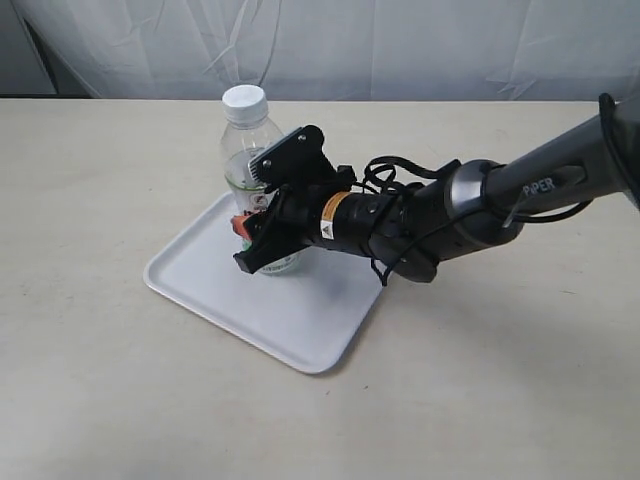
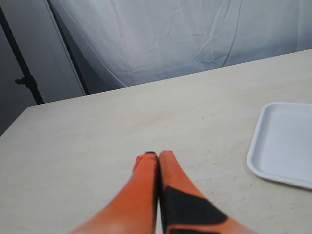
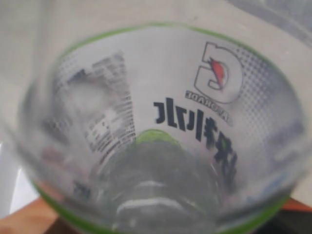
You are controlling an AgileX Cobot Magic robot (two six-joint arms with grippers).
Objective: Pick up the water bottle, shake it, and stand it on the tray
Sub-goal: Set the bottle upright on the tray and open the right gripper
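Note:
The water bottle [image 1: 245,140] stands upright over the far part of the white tray [image 1: 300,320], white cap on top. My right gripper [image 1: 258,215] reaches in from the right and is shut on the bottle's lower body, its base showing below. In the right wrist view the bottle's white-and-green label [image 3: 161,112] with dark lettering fills the picture, with orange fingers [image 3: 24,219] showing at the edges. My left gripper [image 2: 158,155] is shut and empty above bare table, with the tray's corner [image 2: 287,141] off to one side. It does not show in the exterior view.
A beige table [image 1: 120,400] carries the tray. A white curtain [image 1: 400,40] hangs along the far edge. A dark stand [image 2: 24,78] is beyond the table corner in the left wrist view.

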